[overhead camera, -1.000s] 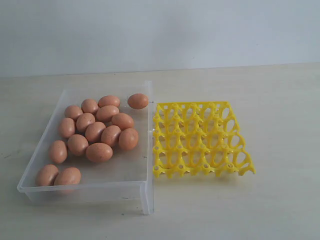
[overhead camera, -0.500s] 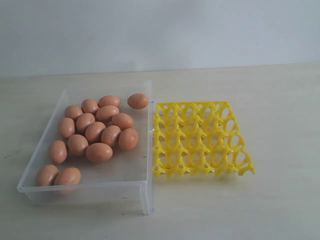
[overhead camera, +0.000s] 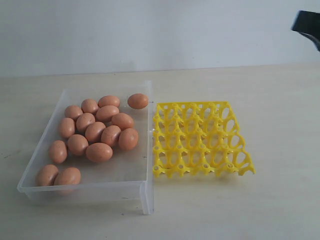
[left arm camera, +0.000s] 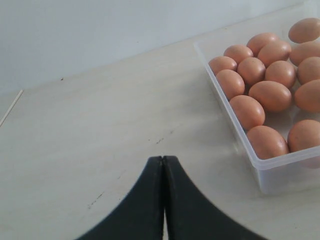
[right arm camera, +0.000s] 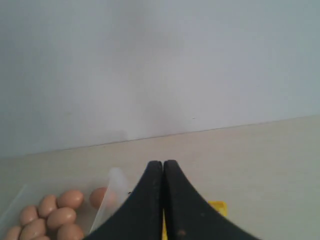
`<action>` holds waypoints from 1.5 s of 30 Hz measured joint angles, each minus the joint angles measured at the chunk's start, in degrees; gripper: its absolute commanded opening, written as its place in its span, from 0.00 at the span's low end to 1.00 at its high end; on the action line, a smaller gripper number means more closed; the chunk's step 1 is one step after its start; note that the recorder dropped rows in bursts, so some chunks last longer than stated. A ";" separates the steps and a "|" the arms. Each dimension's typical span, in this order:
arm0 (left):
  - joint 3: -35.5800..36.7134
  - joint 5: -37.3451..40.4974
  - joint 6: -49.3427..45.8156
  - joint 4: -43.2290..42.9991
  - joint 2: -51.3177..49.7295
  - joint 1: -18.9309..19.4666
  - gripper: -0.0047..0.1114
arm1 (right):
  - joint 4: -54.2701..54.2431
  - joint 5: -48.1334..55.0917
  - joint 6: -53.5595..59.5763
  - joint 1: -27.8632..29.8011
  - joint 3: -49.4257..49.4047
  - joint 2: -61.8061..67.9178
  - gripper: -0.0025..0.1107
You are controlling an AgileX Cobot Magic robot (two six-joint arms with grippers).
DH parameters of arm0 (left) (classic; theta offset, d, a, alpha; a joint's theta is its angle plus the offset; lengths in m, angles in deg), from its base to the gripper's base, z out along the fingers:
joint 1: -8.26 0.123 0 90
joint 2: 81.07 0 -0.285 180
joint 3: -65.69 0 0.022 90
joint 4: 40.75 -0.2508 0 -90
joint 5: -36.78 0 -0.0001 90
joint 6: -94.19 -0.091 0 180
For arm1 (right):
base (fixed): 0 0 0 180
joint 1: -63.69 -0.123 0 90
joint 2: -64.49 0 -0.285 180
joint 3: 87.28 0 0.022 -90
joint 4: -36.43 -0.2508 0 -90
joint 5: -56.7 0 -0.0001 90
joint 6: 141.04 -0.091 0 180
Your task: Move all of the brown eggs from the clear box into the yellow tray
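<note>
Brown eggs: sixteen, all lying in the clear box. Yellow tray: on the table, just beside the box's right wall. My left claw: pressed together, holding nothing, over the table near the box. My right claw: pressed together, holding nothing.

The exterior view looks down across the tabletop toward the wall. Both wrist views look across it too, all sharing the brown eggs.
</note>
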 measured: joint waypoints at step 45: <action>0.00 0.00 0.00 0.00 0.00 0.00 0.04 | -24.22 63.13 41.02 -21.85 94.00 84.09 0.52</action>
